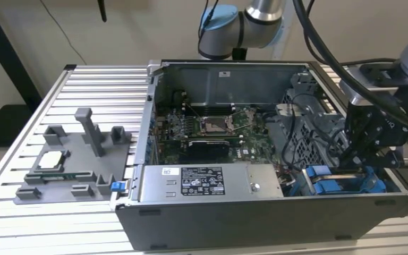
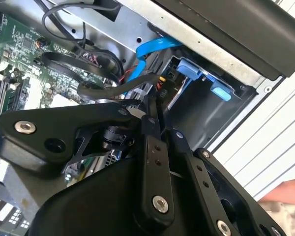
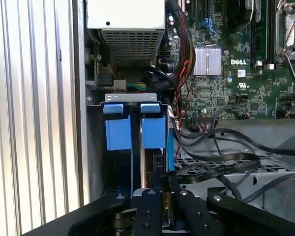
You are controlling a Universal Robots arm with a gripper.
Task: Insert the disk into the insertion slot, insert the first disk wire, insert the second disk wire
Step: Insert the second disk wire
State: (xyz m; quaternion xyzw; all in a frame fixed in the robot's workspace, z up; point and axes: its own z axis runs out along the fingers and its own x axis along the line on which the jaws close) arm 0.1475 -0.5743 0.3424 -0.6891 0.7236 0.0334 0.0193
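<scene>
The black gripper [image 1: 351, 159] reaches down into the open grey metal computer case [image 1: 261, 212], and its fingertips are hidden behind the blue plastic carrier frames [image 1: 346, 183], so I cannot tell how the jaws stand. In both wrist views the black gripper linkages are cut off by the picture's edge. The flat black cable [image 2: 123, 86] passes behind the gripper, so its end is hidden. The grey power-supply box [image 3: 127, 19] is cut off at the picture's edge.

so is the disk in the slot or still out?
In. The disk stands edge-up inside the slot, its blue carrier tabs level with the cage top; the gripper hangs right over it.
</scene>
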